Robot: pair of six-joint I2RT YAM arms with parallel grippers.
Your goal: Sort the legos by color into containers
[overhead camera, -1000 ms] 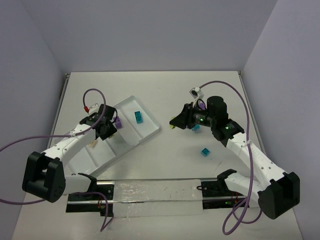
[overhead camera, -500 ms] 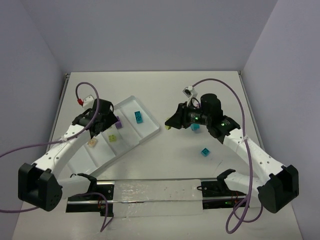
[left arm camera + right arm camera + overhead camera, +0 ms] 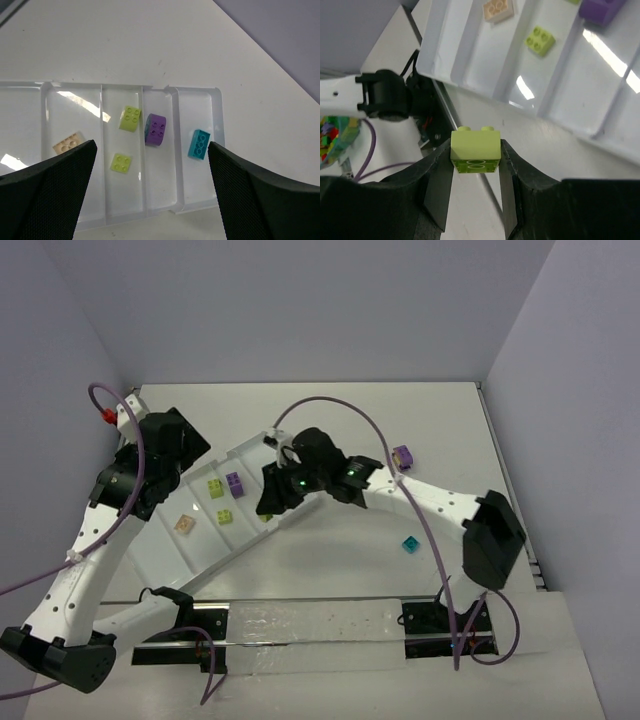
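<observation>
The white tray lies slantwise, split by ridges into several compartments. In the left wrist view it holds a beige brick, two lime bricks, a purple brick and a teal brick, each colour in its own compartment. My left gripper hangs open high above the tray, holding nothing. My right gripper is shut on a lime brick, studs up, just off the tray's near long edge. The right arm hides the tray's teal end from above.
A loose teal brick and a loose purple brick lie on the table to the right of the tray. A rail with clear plastic sheeting runs along the near edge, between the arm bases.
My left gripper opened, left the purple brick in the tray, and rose back to the left. My right arm swung left across the table with the lime brick, to the tray's near edge.
</observation>
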